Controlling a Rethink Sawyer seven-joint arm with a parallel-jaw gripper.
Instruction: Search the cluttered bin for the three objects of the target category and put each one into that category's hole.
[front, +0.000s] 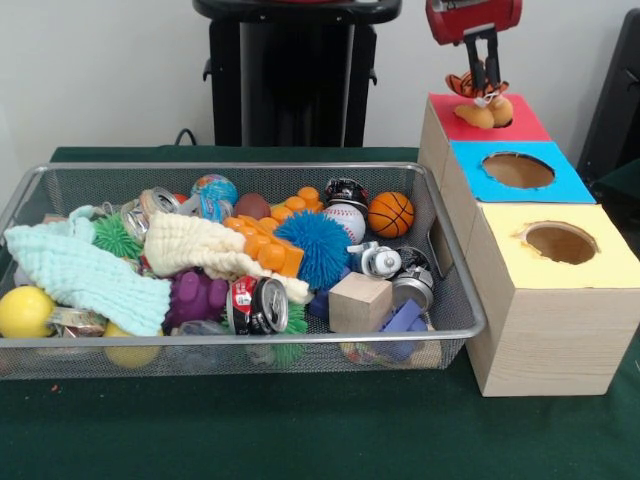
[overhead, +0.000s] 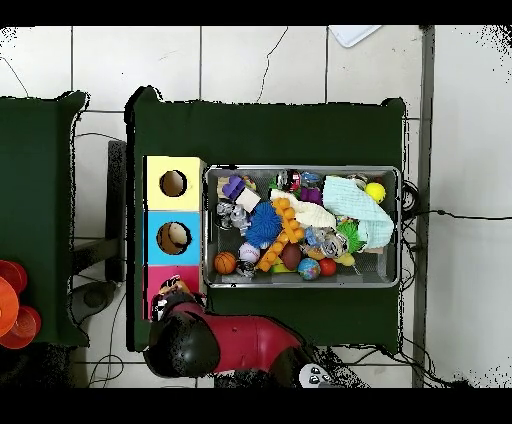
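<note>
The green-clothed table (front: 300, 430) carries a wire mesh bin (front: 455, 320) and, just beside the bin's end, a wooden box with three coloured tops: red (front: 520, 125), blue (front: 470, 165) and yellow (front: 610, 260). The blue and yellow tops each show a round hole; the red top's hole is covered by the toy held over it.

The bin is heaped with clutter: a pale green cloth (front: 80, 275) at the end farthest from the box, a cream cloth (front: 200, 245) near the middle, a blue spiky ball (front: 315, 245), a wooden block (front: 360, 300) and a crushed can (front: 260, 305) along the front rim, and a small basketball (front: 390, 213) by the back rim near the box.

A small orange plush animal (front: 480, 100) rests at the red top, its lower part touching the surface. It is judged to be light, soft and compliant, so it is best pinched across the body or head; a limb would likely let it swing or slip.

The gripper (front: 484, 75) hangs slightly tilted from the red wrist above the red top, its dark fingers (front: 490, 50) closed upon the upper part of the plush. In the overhead view the arm's bulk covers that end of the box.
</note>
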